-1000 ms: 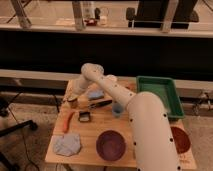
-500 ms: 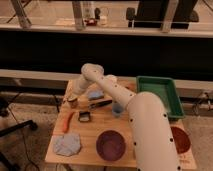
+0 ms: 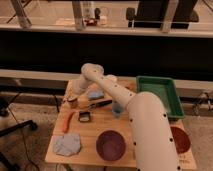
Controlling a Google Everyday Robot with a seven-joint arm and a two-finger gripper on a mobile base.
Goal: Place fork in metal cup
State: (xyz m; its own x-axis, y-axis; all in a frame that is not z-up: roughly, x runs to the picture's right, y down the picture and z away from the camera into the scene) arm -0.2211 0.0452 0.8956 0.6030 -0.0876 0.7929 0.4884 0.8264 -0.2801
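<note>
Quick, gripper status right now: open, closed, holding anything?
Gripper: at the table's far-left corner, low over the small objects there; whether it holds anything cannot be told.

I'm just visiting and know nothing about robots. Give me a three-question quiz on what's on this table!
1. True or false: the green tray sits at the table's left end.
2. Which lies nearest the front edge? A) purple bowl B) light-blue cup C) metal cup
3. Fill in: the end effector hovers just above the ____ cup.

Key: 1 false; 2 A; 3 metal.
</note>
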